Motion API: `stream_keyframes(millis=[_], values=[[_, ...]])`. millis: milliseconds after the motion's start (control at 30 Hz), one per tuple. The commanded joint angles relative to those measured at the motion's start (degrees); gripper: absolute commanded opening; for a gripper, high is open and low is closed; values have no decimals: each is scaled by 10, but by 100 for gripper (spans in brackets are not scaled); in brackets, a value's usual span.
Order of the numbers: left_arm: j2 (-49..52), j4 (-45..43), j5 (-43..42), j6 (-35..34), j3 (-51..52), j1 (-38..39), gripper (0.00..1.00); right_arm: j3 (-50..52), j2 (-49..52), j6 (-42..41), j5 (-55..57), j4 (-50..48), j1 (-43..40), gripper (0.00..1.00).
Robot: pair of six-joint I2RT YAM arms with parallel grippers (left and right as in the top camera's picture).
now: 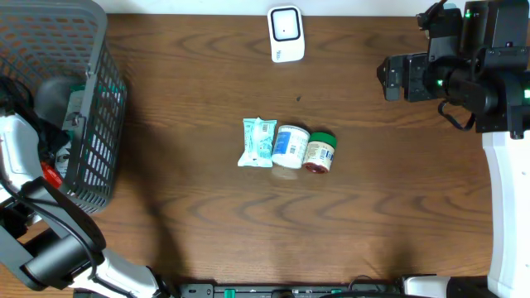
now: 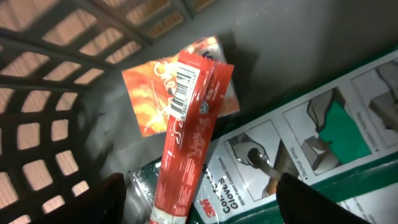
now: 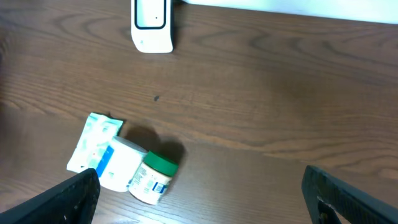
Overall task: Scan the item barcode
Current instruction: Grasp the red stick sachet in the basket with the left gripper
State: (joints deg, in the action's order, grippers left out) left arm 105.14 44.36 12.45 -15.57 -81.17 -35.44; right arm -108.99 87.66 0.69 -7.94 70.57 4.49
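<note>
Down in the grey basket [image 2: 43, 112], my left gripper [image 2: 205, 208] is open. Its dark fingertips [image 2: 115, 199] straddle a red stick packet [image 2: 189, 118] with a barcode near its top end. The packet lies on an orange sachet [image 2: 146, 93] and a green-and-white 3M gloves pack [image 2: 311, 137]. At the table's far right, my right gripper [image 3: 205, 208] hangs open and holds nothing; in the overhead view that right gripper [image 1: 387, 77] sits well off from everything. The white barcode scanner [image 1: 286, 33] stands at the back edge.
Three items lie in a row mid-table: a pale blue pouch [image 1: 257, 141], a white jar with a blue label [image 1: 290, 146] and a green-lidded jar [image 1: 320, 152], both jars on their sides. The basket [image 1: 91, 108] fills the left end, with my left arm [image 1: 16, 149] reaching into it.
</note>
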Motion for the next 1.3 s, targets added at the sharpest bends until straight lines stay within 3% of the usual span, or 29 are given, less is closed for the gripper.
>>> stream_keyframes(millis=[0, 400, 667, 833, 900, 1000, 1267], values=[[1, -16, 14, 12, 25, -8, 77, -8, 0, 7, -1, 0, 4, 99], [1, -98, -11, 44, 97, -23, 77, -8, 0, 7, 0, 0, 4, 99], [7, -131, -13, 44, 132, -23, 66, -8, 0, 7, 0, 0, 4, 99], [24, -135, -15, 44, 134, -23, 52, -8, 0, 7, -1, 0, 4, 99], [24, -137, -15, 44, 134, -23, 39, -8, 0, 7, -1, 0, 4, 99], [22, -140, -15, 44, 132, -23, 10, -8, 0, 7, 0, 0, 4, 99], [-81, -137, -15, 44, 82, -22, 7, -8, 0, 7, 0, 0, 4, 99]])
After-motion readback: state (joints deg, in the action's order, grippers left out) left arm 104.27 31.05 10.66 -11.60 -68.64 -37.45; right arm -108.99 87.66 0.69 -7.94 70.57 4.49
